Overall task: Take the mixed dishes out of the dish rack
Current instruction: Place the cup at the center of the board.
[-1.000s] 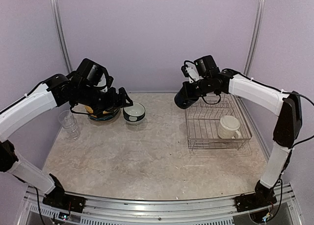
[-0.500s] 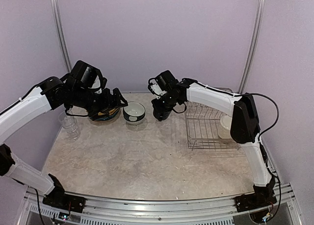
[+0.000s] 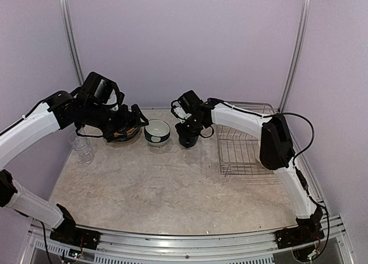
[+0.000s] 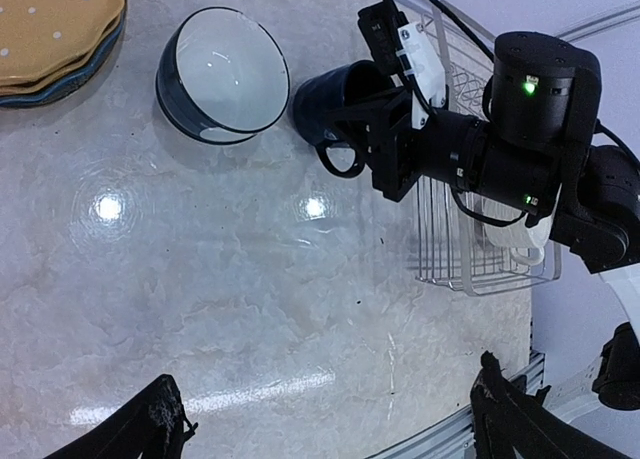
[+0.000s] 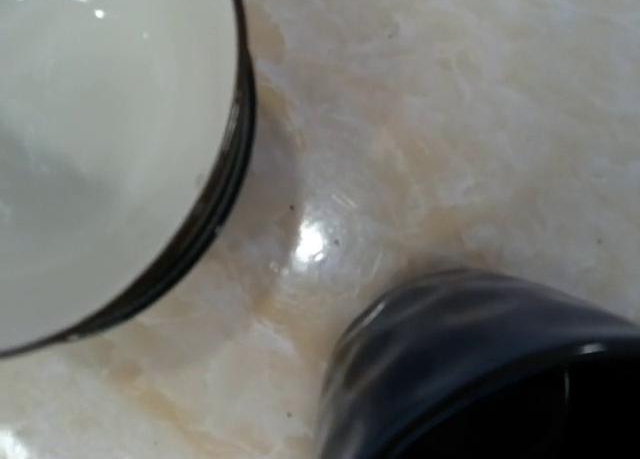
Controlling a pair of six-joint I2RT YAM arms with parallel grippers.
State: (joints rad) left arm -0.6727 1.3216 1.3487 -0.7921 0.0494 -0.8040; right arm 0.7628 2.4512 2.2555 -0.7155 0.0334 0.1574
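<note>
My right gripper [image 3: 188,128] is shut on the rim of the navy mug [image 3: 187,139], low at the tabletop just right of the dark teal bowl [image 3: 156,132]. I cannot tell whether the mug touches the table. In the right wrist view the mug [image 5: 470,369] fills the lower right and the bowl [image 5: 100,149] the upper left. My left gripper [image 3: 137,120] hangs open and empty over the stacked plates [image 3: 119,135]; its fingertips [image 4: 150,429] frame bare table. The dish rack [image 3: 244,152] stands at right, with a cream mug [image 4: 515,241] in it.
Clear glasses [image 3: 81,145] stand at the table's left edge. The plate stack [image 4: 50,29], bowl [image 4: 222,74] and navy mug [image 4: 325,104] line up along the back. My right arm reaches across the rack's left side. Purple walls enclose the table.
My right arm swung left from above the rack, carrying the navy mug, and lowered it beside the bowl. My left gripper drew back slightly toward the plates and stayed open.
</note>
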